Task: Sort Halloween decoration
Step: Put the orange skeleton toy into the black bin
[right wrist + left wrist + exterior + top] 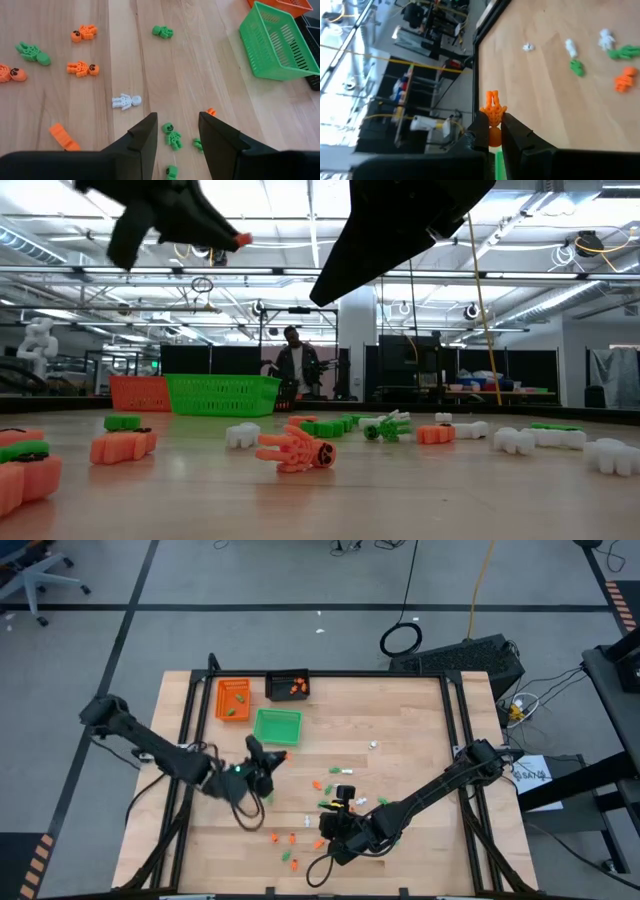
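Note:
Small orange, green and white Halloween decoration figures lie scattered on the wooden table [400, 720], mostly near its front middle [330, 785]. My left gripper [272, 762] hangs above the table just in front of the green tray [277, 726], shut on one orange figure [493, 111]. My right gripper [176, 131] stands open above the front middle of the table. A green figure [172, 136] lies on the wood below the gap between its fingers, untouched. In the low view the left gripper [215, 230] shows at the top left with the orange figure [243, 240] at its tip. My left gripper pinches the orange figure between its two fingers, at the figure's rounded end [494, 136]. The limbs [492, 97] stick out past the fingertips. The fingers lie close to level, pointing toward the table's far right. The figure is lifted clear of the table.
An orange tray [233, 698] and a black tray [288, 686], each with a few pieces inside, stand at the far left behind the green tray. Black rails [455, 730] run along the table's sides. A person [295, 365] stands in the room beyond.

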Action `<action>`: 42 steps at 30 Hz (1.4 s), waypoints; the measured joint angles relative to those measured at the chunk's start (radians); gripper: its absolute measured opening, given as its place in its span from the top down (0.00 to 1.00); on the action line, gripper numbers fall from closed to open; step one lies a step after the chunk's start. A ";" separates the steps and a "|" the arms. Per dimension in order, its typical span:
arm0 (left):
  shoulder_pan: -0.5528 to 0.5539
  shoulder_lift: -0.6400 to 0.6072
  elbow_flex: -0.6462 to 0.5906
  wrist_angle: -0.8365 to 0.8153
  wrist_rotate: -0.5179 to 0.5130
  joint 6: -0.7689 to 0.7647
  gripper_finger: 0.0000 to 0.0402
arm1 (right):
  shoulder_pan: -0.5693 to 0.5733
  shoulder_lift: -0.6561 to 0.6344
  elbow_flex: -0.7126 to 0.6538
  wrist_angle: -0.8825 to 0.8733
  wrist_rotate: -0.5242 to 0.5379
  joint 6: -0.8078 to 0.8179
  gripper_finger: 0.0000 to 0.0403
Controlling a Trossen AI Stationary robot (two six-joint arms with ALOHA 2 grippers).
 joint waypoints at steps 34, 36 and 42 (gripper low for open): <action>1.165 0.198 0.000 0.250 0.876 -0.074 0.96 | 0.004 0.000 0.000 0.034 0.004 0.018 0.68; 1.177 0.242 0.000 0.280 0.848 -0.143 0.96 | 0.004 0.000 0.000 0.034 0.004 0.018 0.68; 1.193 0.317 0.000 0.295 0.782 -0.233 0.96 | 0.004 0.000 0.000 0.030 0.004 0.020 0.68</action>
